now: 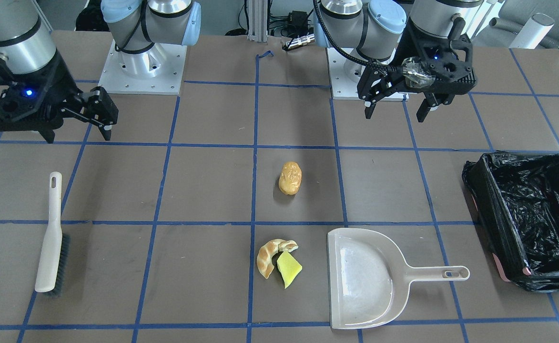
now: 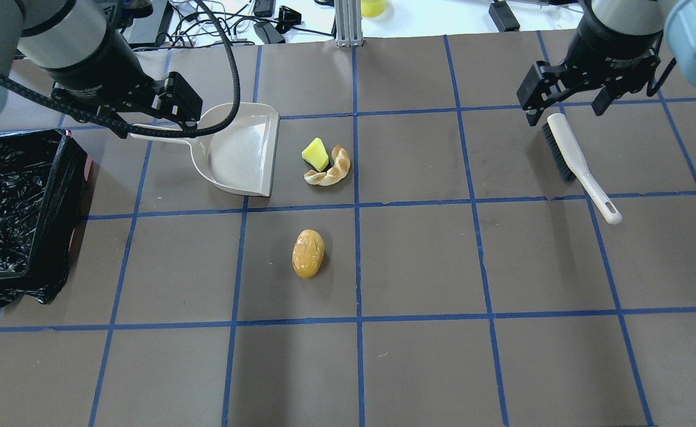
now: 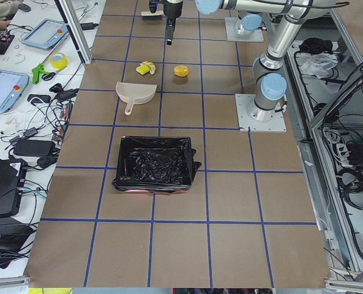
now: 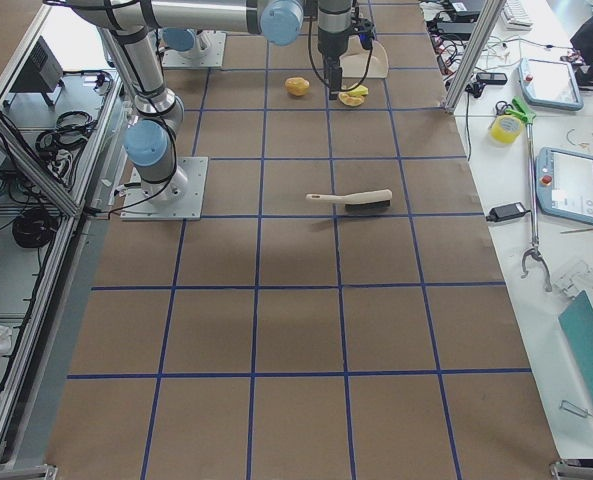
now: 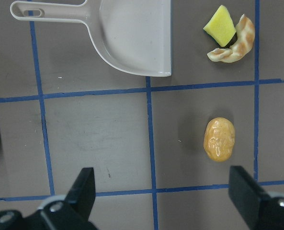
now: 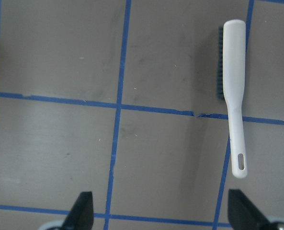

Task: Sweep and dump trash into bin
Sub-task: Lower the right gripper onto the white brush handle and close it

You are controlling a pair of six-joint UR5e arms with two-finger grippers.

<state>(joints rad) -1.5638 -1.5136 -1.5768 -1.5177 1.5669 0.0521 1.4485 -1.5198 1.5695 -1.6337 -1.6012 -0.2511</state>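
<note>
Golden-brown potato-like lump (image 1: 290,177), curved tan bread piece (image 1: 266,259) and yellow sponge wedge (image 1: 289,269) lie on the tabletop (image 1: 203,181); left claw (image 1: 397,113) and right claw (image 1: 79,136) gape apart.

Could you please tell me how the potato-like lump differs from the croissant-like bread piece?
The potato-like lump is a golden-brown oval; the bread piece is a paler, striped crescent. The lump lies alone; the bread piece cradles the yellow sponge. Both rest on the table.

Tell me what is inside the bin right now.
Inside the bin only its crinkled black liner shows, no trash. The potato lump, bread piece and sponge lie outside it. The liner's deep folds could hide something small.
</note>
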